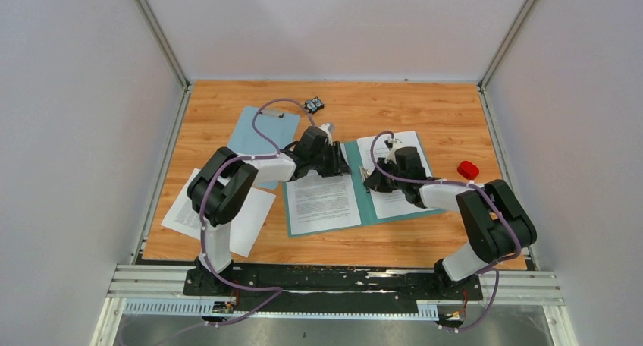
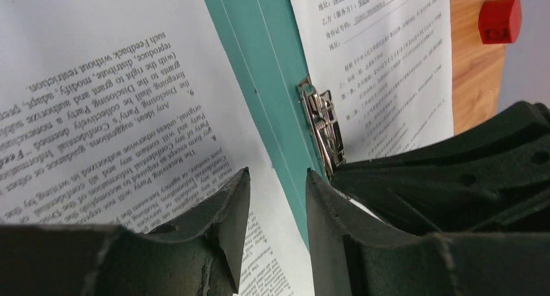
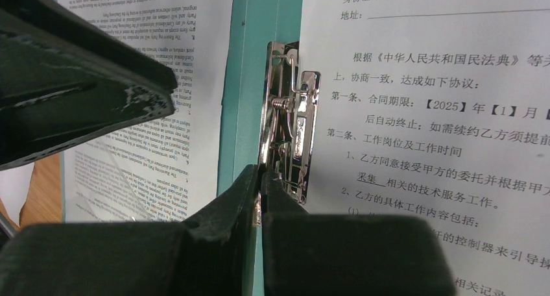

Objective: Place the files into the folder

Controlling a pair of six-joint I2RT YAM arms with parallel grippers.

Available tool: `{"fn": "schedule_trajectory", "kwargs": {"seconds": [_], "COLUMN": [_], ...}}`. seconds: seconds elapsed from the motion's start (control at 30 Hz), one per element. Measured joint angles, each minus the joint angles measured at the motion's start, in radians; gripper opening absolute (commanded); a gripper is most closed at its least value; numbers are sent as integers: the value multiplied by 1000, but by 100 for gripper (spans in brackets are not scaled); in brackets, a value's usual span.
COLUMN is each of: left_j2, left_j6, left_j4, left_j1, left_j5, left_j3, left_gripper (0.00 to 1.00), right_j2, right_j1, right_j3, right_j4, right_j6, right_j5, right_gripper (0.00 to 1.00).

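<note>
**Two arms meet over the middle of the worktop**
Bolted at the near edge, both arms rise to bent elbows and reach inward toward each other. The left gripper (image 1: 338,162) points right, its fingers (image 2: 228,208) parted by a narrow gap. The right gripper (image 3: 261,180) points left, its fingertips pinched tightly together, wrist held low.

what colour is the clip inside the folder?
Shiny silver metal clip, mounted on the teal folder; clearest in the right wrist view.
</note>
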Motion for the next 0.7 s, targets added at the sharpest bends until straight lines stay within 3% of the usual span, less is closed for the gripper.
{"fn": "schedule_trajectory", "kwargs": {"seconds": [0.53, 0.7], "left_j2": [132, 140], "left_j6": [-127, -140], "left_j4": [115, 122], "left_j1": [-75, -88], "left_j5": [-5, -12], "left_j3": [72, 72], "left_gripper": [42, 35], "right_j2": [-1, -2], "right_j1": [0, 0], "right_j3": [-33, -34], "right_j4": [70, 71], "right_j6": [28, 28], "right_j5": [-9, -8], "right_gripper": [0, 0]}}
